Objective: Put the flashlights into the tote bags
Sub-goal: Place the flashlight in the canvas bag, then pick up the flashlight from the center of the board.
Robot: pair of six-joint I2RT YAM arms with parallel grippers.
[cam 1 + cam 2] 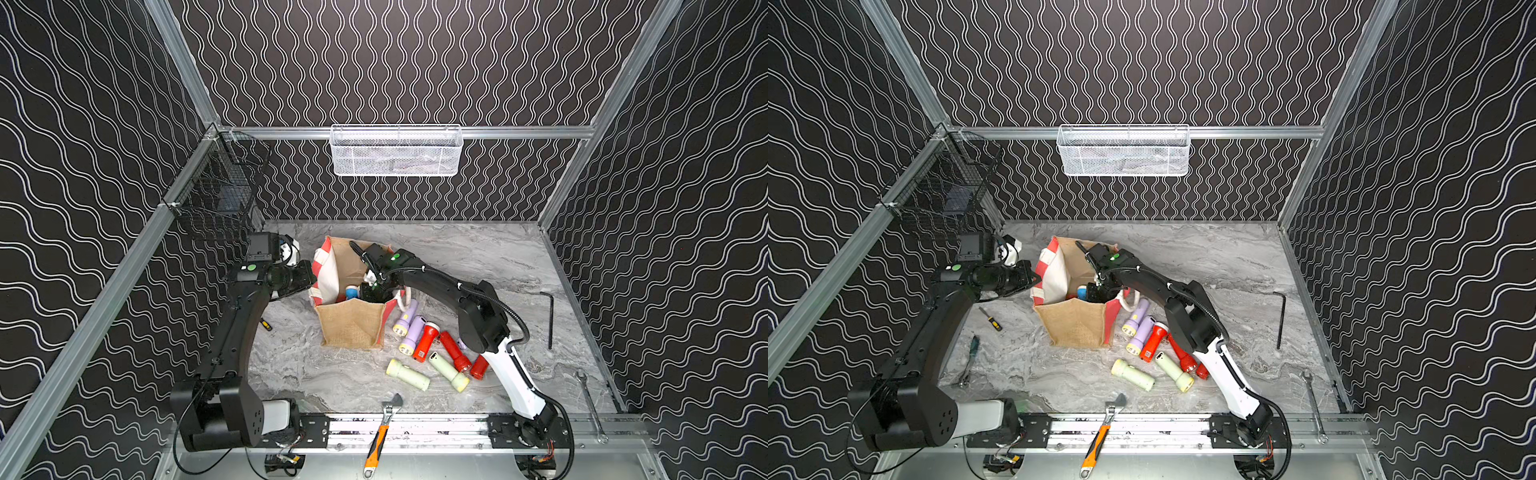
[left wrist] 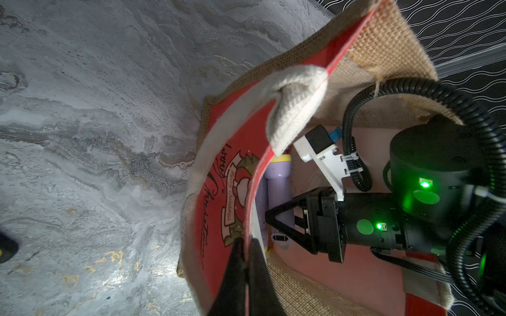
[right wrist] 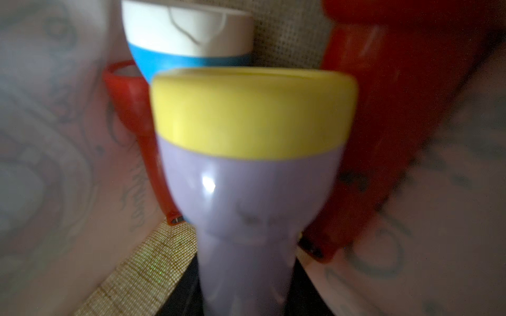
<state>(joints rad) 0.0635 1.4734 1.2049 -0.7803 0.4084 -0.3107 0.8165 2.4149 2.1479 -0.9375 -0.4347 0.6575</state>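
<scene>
Sitting inside the tote bag (image 1: 351,328), right tool (image 2: 269,217) clamps lilac flashlight (image 3: 252,191); left tool (image 2: 246,243) pinches its wall.

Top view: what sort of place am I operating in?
Probably a purpose-built robot test cell: aluminium frame rails, wavy-patterned backdrop walls, and a marble-look tabletop behind a slotted mounting rail.

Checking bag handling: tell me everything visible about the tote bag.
The tote bag is boxy tan burlap with red-and-white panels, white handles and pale lining. It stands upright and open on the marble table. The left gripper pinches its red side wall; the right gripper reaches inside holding a lilac flashlight. A blue flashlight and red flashlights sit inside.
</scene>
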